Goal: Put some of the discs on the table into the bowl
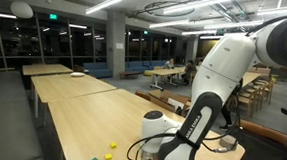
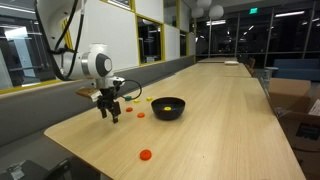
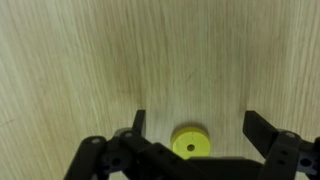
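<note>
Wrist view, disc under wide-spread tool

- The bowl sits on the table
- The gripper hangs over the table beside the bowl, apart from it
- Two discs lie between them
- In the wrist view, one disc lies on the table between the gripper's parted fingers
- Another disc lies alone nearer the table's front edge
</note>
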`<state>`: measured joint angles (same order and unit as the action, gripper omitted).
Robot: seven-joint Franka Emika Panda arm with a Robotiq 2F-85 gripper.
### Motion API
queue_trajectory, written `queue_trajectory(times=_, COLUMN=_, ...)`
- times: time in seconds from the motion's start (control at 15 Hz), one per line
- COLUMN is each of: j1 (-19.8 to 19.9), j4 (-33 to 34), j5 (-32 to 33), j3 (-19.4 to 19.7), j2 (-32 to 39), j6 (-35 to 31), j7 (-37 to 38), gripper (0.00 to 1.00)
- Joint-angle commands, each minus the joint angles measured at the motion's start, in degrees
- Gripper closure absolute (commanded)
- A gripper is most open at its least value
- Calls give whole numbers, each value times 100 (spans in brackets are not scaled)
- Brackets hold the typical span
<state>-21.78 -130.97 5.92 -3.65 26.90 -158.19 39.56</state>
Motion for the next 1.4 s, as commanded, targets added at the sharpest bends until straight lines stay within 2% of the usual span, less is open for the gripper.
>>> queue_trajectory(times=0.0, j1=-93, j4=262, j5=-33, j3=185, j2=132, j6=136, j7=-158, gripper=0)
queue_trajectory(times=0.67, j1=-36, j4=434, j5=-121, j3=224, j2=269, j6=132, j7=-382, gripper=0)
queue_trajectory(times=0.73, j1=-44, j4=439, j5=-109, j3=228, j2=277, j6=119, j7=-408, gripper=25)
queue_trajectory(times=0.8, j1=-66, j4=448, j5=-97, j3=241, j2=287, j6=116, j7=-413, gripper=26)
queue_trajectory(times=1.0, j1=-94, j4=455, j5=-102, j3=241, j2=266, j6=118, j7=-424, gripper=51)
queue_trajectory(times=1.27, j1=-138, j4=437, j5=-86, j3=258, j2=168, j6=124, j7=-396, gripper=80)
queue_trajectory(times=1.33, j1=-145, j4=418, j5=-76, j3=268, j2=133, j6=129, j7=-389, gripper=77)
